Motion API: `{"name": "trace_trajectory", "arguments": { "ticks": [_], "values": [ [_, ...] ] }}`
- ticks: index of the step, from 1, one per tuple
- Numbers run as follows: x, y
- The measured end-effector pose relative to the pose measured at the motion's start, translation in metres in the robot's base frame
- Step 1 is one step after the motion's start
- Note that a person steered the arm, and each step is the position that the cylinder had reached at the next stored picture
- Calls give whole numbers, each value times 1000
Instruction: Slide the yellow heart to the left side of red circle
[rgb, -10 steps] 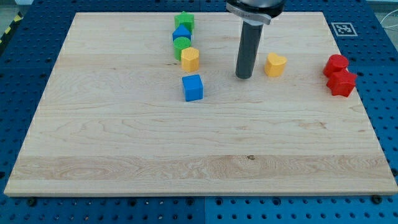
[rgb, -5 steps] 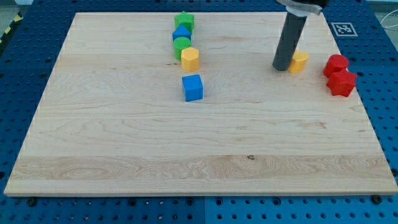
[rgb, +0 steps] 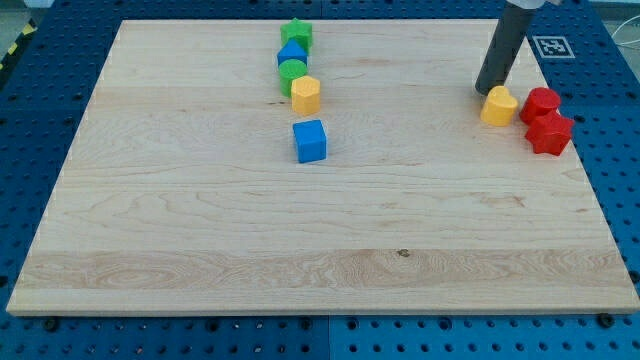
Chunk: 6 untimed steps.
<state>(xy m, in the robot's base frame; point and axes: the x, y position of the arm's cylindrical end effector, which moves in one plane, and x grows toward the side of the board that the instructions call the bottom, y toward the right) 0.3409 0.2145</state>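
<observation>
The yellow heart (rgb: 499, 105) lies on the wooden board (rgb: 200, 220) near the view's right, just left of the upper red block, the red circle (rgb: 541, 103), with a small gap between them. A second red block (rgb: 549, 133) sits right below the red circle, touching it. My tip (rgb: 488, 92) is at the heart's upper left edge, touching or nearly touching it. The dark rod rises from there to the view's top edge.
A column of blocks stands at the upper middle: a green star (rgb: 296, 34), a blue block (rgb: 292, 53), a green round block (rgb: 293, 74) and a yellow hexagon (rgb: 305, 94). A blue cube (rgb: 310, 141) lies below them. A marker tag (rgb: 552, 45) sits at the top right corner.
My tip has moved to the right, pushing the yellow heart rightward from the board's middle right to beside the red circle. The other blocks have not moved.
</observation>
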Motion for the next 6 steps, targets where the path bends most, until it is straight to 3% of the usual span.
{"name": "trace_trajectory", "arguments": {
  "ticks": [2,6],
  "values": [
    [-1,-28],
    [25,-29]
  ]
}}
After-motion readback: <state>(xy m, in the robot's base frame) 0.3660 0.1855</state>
